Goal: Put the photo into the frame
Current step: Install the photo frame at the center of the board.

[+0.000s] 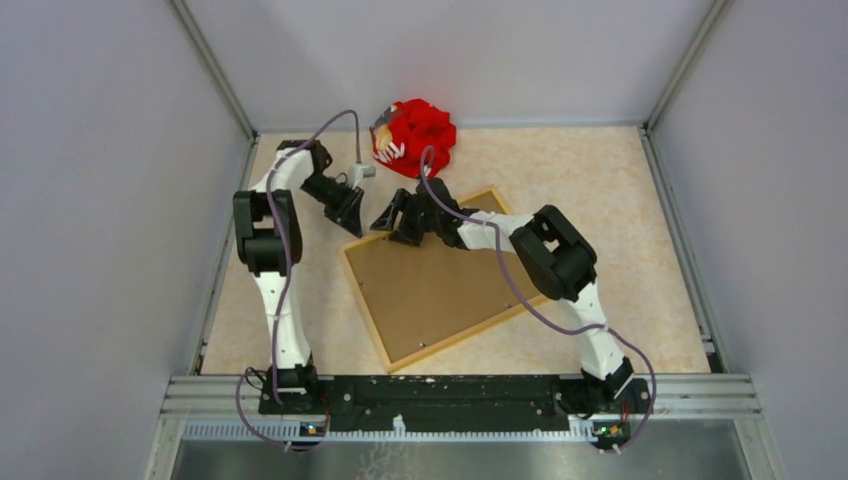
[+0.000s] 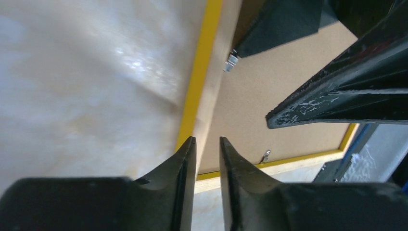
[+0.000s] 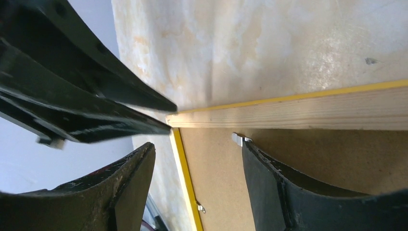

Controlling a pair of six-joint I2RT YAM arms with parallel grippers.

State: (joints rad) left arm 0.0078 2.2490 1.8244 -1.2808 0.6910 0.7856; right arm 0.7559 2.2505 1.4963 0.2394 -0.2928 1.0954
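Frame: the thin yellow rectangular frame of light wood (image 1: 367, 308) is laid face down in the middle of the beige marbled table (image 1: 620, 200), and it is turned askew to the table edges.
Backing: a plain brown backing board (image 1: 430, 290) is seated inside the frame, and a small metal clip (image 3: 238, 138) is seen at its edge.
Left gripper: the left gripper (image 2: 207, 142) is set narrow, with its tips at the frame's 10 o'clock corner (whether the rail is pinched cannot be told).
Right gripper: the right gripper (image 3: 198, 143) is spread wide at the same corner. One finger is placed over the board and the other outside the rail.
Far edge: a red crumpled soft object (image 1: 418, 135) is seen at 12 o'clock, apart from the frame.
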